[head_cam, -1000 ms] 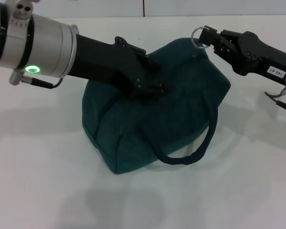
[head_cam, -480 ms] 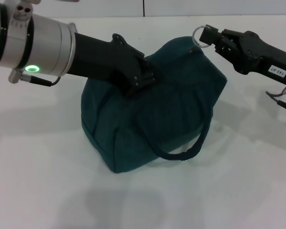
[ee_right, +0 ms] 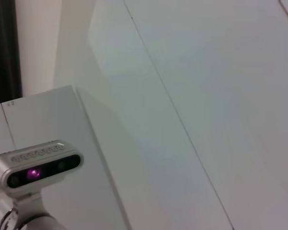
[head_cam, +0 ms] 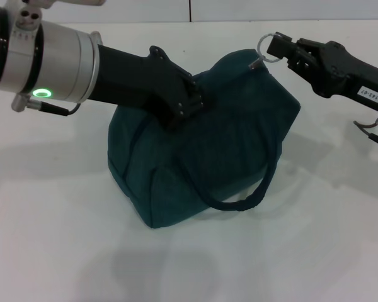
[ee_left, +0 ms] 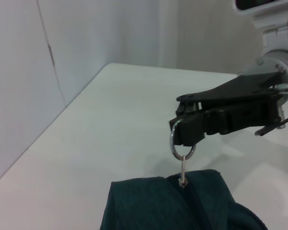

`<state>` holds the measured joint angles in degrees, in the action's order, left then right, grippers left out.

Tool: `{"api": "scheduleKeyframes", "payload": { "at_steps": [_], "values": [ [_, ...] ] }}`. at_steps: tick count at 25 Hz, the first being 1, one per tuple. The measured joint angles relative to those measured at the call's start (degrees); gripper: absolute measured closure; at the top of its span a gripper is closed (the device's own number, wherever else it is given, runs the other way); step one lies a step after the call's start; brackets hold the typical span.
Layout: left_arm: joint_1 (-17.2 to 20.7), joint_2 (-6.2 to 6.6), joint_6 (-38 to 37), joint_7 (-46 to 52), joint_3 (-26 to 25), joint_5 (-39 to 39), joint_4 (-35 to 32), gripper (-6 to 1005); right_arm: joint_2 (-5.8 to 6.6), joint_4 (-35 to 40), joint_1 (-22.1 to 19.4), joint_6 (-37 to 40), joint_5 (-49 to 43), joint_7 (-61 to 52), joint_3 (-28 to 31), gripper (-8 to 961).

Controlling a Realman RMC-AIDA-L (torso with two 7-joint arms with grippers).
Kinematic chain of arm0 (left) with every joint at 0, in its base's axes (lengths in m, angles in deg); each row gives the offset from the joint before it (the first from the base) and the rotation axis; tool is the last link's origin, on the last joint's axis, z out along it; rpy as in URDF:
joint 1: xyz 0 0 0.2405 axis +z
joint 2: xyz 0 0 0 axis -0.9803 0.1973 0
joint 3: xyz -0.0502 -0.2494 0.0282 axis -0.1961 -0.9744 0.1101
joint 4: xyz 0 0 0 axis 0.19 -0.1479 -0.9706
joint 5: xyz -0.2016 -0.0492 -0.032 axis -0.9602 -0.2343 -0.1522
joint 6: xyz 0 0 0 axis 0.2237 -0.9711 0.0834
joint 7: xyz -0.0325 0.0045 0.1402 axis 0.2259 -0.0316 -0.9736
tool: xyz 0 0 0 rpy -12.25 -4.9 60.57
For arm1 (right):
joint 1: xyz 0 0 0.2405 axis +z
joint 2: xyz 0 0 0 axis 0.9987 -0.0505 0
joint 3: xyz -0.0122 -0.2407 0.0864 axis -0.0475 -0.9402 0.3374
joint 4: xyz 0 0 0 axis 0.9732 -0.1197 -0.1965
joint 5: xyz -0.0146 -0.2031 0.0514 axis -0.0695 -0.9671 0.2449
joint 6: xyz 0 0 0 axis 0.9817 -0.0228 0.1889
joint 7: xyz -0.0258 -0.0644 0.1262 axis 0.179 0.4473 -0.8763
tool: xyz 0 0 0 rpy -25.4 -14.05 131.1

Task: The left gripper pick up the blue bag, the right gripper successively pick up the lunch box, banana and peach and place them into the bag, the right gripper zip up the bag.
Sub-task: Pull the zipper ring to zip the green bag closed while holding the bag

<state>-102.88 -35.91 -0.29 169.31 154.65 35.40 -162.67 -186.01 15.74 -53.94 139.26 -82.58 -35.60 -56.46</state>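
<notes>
The right gripper [head_cam: 274,49] stands at the far right end of the blue bag [head_cam: 201,157], and its jaws are closed narrowly on the metal ring [head_cam: 264,43] of the zip pull. In the left wrist view the same ring [ee_left: 181,143] hangs from those black jaws, and a thin metal link goes down from it to the top seam of the bag [ee_left: 182,203], so the pull is stretched upward. The left gripper [head_cam: 192,104] lies on the upper left part of the bag and presses into the fabric. Its jaws seem to be closed on a fold of cloth, nearly shut, but the black fingers and the dark fabric mix together. The bag sits on the white worktop [head_cam: 50,239], bulging and closed along the top as far as it shows, and one dark handle [head_cam: 252,195] hangs in a loop on its near side down to the worktop. The inside of the bag is hidden. The right wrist view shows only pale walls and a camera unit [ee_right: 36,167] with a pink light, not the bag.
</notes>
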Motion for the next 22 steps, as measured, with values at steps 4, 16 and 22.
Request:
{"api": "scheduleKeyframes", "payload": {
  "at_steps": [4,16,22],
  "values": [
    [0.3,0.04,-0.1,-0.2,-0.2,-1.8,0.0,957,0.12,-0.6,-1.8,-1.1,2.3,0.0,0.0,931],
    [1.6,0.13,-0.3,-1.6,-1.5,-5.8,-0.3,948,0.56,-3.2,-6.7,-10.9,4.0,0.4,1.6,930],
    [1.7,-0.09,0.0,-2.2,-2.1,-6.6,-0.2,941,0.50,-3.8,-6.4,-14.5,3.8,0.5,1.1,930]
  ]
}}
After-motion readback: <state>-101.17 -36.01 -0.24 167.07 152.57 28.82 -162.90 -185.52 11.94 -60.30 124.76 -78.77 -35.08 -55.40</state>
